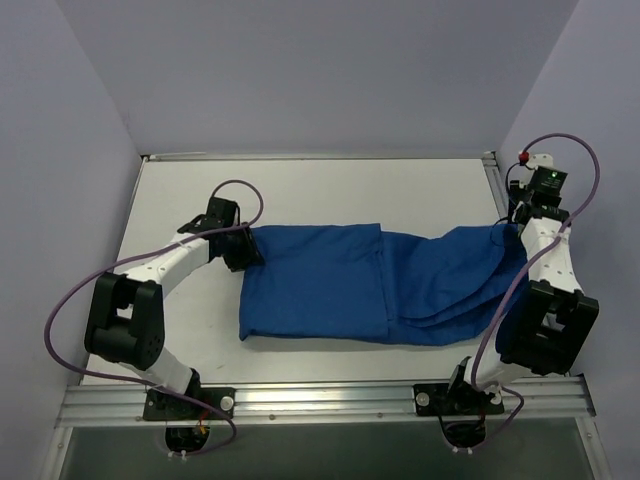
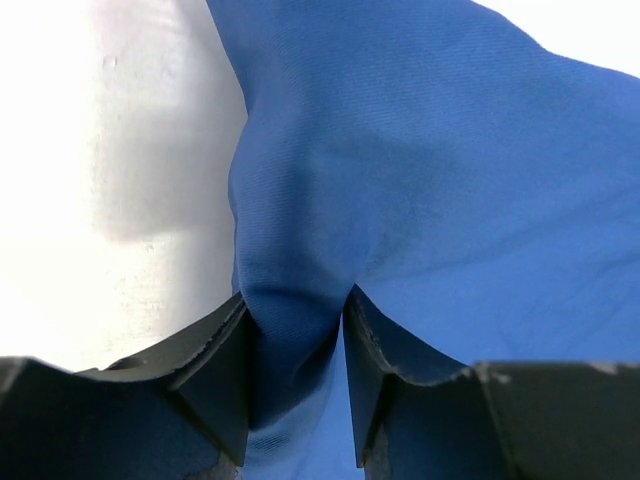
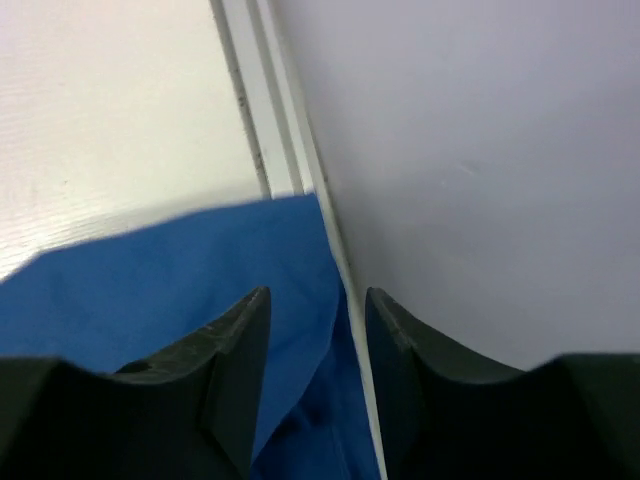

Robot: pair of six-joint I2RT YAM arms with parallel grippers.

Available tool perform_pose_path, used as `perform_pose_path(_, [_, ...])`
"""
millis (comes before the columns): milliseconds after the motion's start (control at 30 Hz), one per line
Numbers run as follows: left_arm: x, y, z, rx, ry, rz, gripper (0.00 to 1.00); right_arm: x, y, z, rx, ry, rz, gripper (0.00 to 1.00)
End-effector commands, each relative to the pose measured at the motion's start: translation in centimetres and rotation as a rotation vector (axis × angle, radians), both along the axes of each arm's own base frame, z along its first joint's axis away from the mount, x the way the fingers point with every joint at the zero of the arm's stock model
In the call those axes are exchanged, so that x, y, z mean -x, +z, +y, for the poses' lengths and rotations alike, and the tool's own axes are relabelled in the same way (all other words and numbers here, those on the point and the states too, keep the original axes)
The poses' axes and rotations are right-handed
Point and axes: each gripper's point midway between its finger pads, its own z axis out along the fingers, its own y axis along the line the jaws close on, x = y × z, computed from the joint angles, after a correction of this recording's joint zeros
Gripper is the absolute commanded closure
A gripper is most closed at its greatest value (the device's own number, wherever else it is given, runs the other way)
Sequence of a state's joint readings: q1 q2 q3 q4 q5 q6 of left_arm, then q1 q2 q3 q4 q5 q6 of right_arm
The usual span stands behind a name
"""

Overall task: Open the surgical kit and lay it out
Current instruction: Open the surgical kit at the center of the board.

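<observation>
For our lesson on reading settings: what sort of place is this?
Probably a robotics lab test cell: left arm and right arm bolted to a metal rail, white table boxed by plain walls, one blue cloth.

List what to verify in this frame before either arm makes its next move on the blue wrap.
1. Left gripper grip on the blue cloth: not ok, a fold is loose between its opening fingers.
2. Right gripper grip: not ok, its jaws stand apart and the cloth lies beneath them unpinched.
3. Room on the right: not ok, the right gripper sits right beside the side wall.
4. Arms apart from each other: ok, they are at opposite ends of the cloth.
5. What lies under the cloth: cannot tell, it covers everything and nothing shows through.
</observation>
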State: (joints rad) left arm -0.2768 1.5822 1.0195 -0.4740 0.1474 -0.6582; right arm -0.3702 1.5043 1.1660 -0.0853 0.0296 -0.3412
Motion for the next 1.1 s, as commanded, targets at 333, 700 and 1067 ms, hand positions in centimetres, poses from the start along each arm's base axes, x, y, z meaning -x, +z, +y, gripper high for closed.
perform_pose_path(333, [-1.8, 7.3, 1.3, -0.034, 0.024, -0.201, 0.06, -3.7, 5.6, 7.9, 0.009, -0.054, -0.152, 0.00])
perform_pose_path(700, [2.0, 16.4, -10.3, -0.068, -0.246, -0.396, 0.06, 1.4, -8.2, 15.7, -0.515, -0.206, 0.005, 0.00])
perform_pose_path(1067, [4.8, 11.2, -25.8, -0.226, -0.472, -0.273, 0.06, 4.5, -11.8, 14.8, -0.500, -0.273, 0.044, 0.00])
